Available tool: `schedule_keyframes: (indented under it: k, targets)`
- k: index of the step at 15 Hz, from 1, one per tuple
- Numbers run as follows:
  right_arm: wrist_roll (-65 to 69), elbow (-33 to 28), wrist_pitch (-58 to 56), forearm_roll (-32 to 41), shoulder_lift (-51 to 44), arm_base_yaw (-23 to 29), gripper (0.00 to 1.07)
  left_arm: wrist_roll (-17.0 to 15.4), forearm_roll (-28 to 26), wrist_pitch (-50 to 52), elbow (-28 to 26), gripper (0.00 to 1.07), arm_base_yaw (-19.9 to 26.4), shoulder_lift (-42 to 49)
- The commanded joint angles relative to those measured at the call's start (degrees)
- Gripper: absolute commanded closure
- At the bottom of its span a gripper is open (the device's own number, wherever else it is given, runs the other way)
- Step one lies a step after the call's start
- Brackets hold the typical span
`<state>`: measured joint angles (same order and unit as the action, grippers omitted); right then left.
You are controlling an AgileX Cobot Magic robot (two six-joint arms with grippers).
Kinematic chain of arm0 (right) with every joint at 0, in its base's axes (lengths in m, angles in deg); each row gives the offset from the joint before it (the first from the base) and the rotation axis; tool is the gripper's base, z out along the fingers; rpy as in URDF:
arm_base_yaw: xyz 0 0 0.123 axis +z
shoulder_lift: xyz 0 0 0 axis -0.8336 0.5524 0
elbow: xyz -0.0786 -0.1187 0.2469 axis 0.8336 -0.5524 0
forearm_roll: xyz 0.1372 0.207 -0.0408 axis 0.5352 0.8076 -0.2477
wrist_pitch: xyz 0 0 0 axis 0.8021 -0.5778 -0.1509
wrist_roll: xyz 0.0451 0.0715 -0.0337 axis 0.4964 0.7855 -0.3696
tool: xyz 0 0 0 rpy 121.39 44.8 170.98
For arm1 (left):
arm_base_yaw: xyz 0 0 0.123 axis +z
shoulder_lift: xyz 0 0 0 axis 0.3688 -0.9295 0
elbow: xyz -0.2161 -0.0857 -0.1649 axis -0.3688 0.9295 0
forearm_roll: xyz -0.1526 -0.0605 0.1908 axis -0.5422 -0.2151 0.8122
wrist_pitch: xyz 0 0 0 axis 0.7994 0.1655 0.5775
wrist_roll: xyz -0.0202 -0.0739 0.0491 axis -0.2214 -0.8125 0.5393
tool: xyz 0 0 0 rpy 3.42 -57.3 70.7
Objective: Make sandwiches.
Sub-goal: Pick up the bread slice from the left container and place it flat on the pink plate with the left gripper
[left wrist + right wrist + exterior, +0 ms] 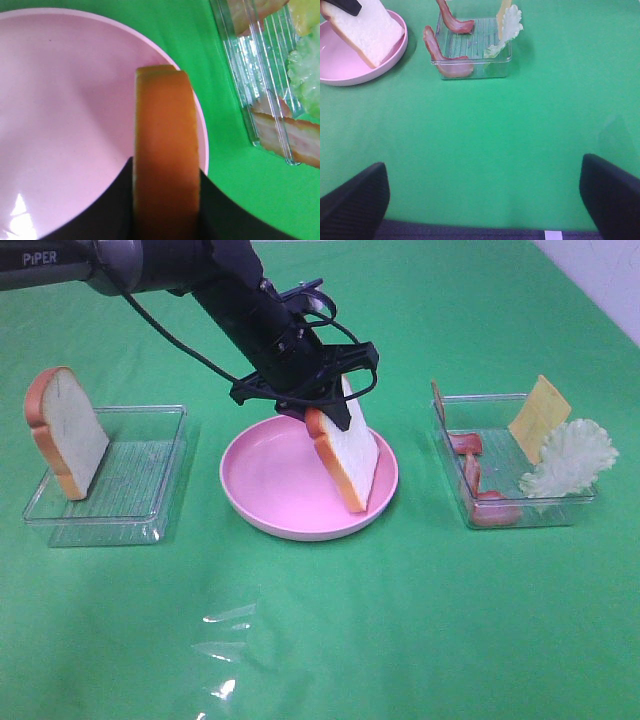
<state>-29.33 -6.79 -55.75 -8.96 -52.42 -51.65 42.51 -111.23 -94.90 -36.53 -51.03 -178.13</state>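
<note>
Left gripper [328, 408] clenched on first slice [350, 462], its corner at plate [262, 502] under jaws; right gripper [484, 200] released. I judge barely begun: bacon [490, 512], cheese [540, 415], lettuce [570, 458], second slice [68, 432] untouched.

Green cloth [400, 620] — plate [270, 490], trays [130, 523], film [225, 640] perhaps

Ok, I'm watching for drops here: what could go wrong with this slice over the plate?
The left fingers hold the bread slice tilted, its lower corner near the rim of the pink plate; released like this, it may topple across the rim onto the green cloth instead of lying flat.
</note>
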Motion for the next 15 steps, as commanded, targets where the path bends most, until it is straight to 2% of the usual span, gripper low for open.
schedule_keyframes:
  k: [1,3,5,6,9,10,12,13,15]
  targets:
    - [-0.4,-0.1,0.2,0.0,-1.9,0.0,0.09,-1.0,-1.1,-1.0,-0.2,0.89,-0.2,-0.7]
    - [-0.4,-0.1,0.2,0.0,-1.9,0.0,0.09,-2.7,-0.9,-1.7,-0.2,0.87,-0.2,-1.0]
    - [-0.4,-0.1,0.2,0.0,-1.9,0.0,0.09,-3.3,-0.9,-1.9,-0.2,0.73,-0.2,-1.0]
    - [-0.4,-0.1,0.2,0.0,-1.9,0.0,0.09,-3.3,-0.7,-3.0,-0.2,0.54,-0.2,-1.0]
    - [-0.4,-0.1,0.2,0.0,-1.9,0.0,0.09,-3.3,1.1,-4.9,-0.2,0.12,-0.2,-1.0]
    - [-0.4,-0.1,0.2,0.0,-1.9,0.0,0.09,-3.3,1.8,-5.3,-0.2,0.07,-0.2,-0.9]
    - [-0.4,-0.1,0.2,0.0,-1.9,0.0,0.09,-3.3,5.3,-6.5,-0.4,0.04,-0.2,-0.3]
    - [-0.4,-0.1,0.2,0.0,-1.9,0.0,0.09,-4.0,7.0,-8.8,-1.8,0.04,-0.2,-0.3]
    - [-0.4,-0.1,0.2,0.0,-1.9,0.0,0.09,-5.4,13.2,-17.3,-8.7,0.04,-0.2,-0.3]
